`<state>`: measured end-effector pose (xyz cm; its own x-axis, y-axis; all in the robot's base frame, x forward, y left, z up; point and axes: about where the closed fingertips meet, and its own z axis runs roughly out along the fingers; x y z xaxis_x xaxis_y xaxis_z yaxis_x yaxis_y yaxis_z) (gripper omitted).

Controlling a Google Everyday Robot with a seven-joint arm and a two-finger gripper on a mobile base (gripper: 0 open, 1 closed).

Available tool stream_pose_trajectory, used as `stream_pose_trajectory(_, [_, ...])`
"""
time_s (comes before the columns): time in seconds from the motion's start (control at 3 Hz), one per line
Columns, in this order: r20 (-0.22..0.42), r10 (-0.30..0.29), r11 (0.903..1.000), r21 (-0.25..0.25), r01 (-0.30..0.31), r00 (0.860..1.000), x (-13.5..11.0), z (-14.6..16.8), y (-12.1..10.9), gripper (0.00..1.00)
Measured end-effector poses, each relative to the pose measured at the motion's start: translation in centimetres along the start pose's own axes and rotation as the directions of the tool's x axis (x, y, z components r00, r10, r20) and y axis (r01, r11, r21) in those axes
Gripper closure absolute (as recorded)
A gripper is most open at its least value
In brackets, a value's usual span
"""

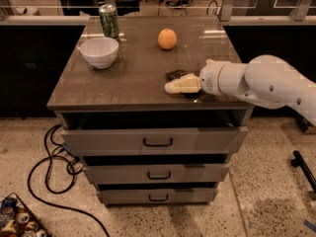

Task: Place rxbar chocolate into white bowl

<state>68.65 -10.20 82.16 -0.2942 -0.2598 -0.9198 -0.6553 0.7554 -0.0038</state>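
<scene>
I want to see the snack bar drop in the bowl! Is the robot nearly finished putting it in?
Not nearly. Done: the gripper is right beside the snack bar, low over the cabinet top at its front right. In hand: nothing I can be sure of; the bar seems to lie flat on the top. Left: grab it, carry it to the white bowl at the back left, and drop it in.

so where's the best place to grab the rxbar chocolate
Probably across its narrow width, coming in low from the side: the rxbar chocolate lies flat on the cabinet top. The gripper is just in front, partly hiding it.
</scene>
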Motion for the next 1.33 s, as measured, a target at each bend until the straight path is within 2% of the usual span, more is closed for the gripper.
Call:
stream_pose_trajectory(0.33, [-0.059, 0.034, 0.9987, 0.04, -0.032, 0.998, 2.2, -0.6, 2.3, 0.18])
stream_pose_trajectory(0.67, [-0.075, 0.045, 0.9982, 0.042, -0.042, 0.996, 2.5, -0.9, 3.0, 0.49])
stream_pose_trajectory(1.33, [-0.075, 0.045, 0.9983, 0.042, -0.042, 0.996, 1.4, -1.4, 3.0, 1.0])
